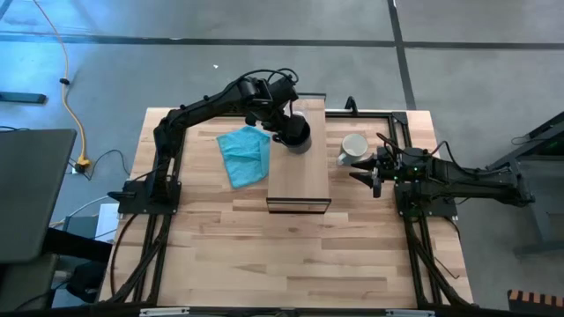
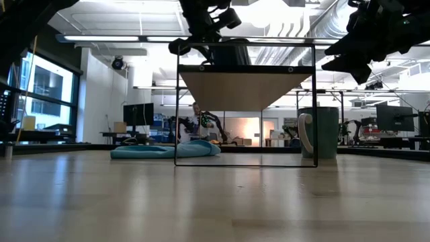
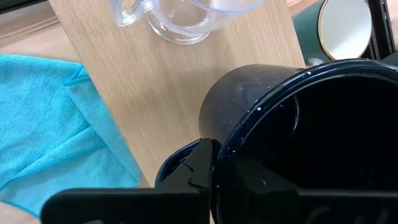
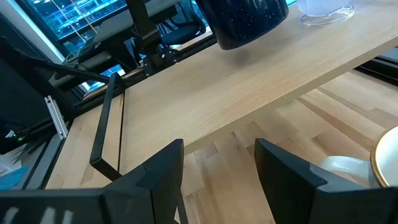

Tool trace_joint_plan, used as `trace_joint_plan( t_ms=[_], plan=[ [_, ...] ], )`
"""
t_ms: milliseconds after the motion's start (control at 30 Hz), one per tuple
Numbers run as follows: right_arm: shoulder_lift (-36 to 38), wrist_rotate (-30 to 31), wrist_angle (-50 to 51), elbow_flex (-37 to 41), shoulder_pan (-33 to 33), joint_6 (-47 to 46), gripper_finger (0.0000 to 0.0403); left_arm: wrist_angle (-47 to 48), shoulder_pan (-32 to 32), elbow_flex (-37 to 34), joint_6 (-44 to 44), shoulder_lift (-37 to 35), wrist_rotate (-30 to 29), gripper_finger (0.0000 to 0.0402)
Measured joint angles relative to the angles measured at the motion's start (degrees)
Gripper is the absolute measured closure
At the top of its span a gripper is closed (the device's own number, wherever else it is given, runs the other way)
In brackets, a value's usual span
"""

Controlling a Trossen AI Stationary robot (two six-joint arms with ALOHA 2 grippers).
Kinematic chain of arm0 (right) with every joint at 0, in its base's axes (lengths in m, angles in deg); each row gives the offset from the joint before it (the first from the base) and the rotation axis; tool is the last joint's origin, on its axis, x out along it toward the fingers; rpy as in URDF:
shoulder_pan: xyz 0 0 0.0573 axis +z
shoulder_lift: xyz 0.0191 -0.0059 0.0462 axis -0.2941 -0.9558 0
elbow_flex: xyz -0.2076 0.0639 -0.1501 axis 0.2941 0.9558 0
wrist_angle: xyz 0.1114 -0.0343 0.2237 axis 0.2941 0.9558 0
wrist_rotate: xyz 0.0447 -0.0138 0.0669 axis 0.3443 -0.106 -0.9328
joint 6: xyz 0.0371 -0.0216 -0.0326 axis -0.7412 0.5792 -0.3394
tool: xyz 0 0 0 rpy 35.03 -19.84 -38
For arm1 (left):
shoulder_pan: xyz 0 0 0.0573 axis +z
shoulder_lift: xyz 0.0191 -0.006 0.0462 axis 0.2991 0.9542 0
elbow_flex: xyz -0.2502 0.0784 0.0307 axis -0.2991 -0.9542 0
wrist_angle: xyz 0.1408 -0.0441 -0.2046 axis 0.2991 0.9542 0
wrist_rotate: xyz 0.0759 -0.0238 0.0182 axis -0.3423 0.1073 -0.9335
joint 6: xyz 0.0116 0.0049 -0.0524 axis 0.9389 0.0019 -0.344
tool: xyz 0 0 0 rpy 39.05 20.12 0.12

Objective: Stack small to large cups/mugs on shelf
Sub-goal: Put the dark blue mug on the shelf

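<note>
Fingers of the left gripper (image 3: 214,180) are clenched on the rim of the black mug (image 3: 298,130), one outside the wall and one inside, holding it over the far part of the shelf (image 1: 298,172); the right gripper (image 1: 374,172) waits with fingers part open and empty beside the white mug (image 1: 354,147), which stands on the bench (image 1: 291,255) just right of the shelf. The black mug is dark and glossy with tiny pale specks; the shelf is pale wood on a thin dark frame. The left wrist view shows the clear glass cup (image 3: 180,15) with its handle, resting on the shelf beyond the black mug; the low view alone shows the open space under the shelf; the high view shows the teal cloth (image 1: 244,154) lying against the shelf's left side.
</note>
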Motion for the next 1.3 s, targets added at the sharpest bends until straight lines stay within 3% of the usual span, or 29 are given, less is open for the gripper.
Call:
trace_joint_plan(
  t_ms=[333,633,933,1300],
  plan=[
    [0.00,-0.61,0.01,0.00,0.00,-0.02,0.0215,0.00,0.00,0.00,0.39,-0.04,0.00,0.0376],
    [0.00,-1.55,0.02,0.00,0.00,-0.04,0.0215,-0.02,0.00,0.00,0.55,-0.07,0.00,0.0393],
    [0.00,-1.55,0.01,0.00,0.00,0.01,0.0215,-0.06,0.02,0.00,0.57,-0.09,0.00,0.0345],
    [0.00,-1.73,0.04,0.00,0.00,0.02,0.0215,-0.04,0.00,0.00,0.55,-0.09,-0.02,0.0340]
  ],
)
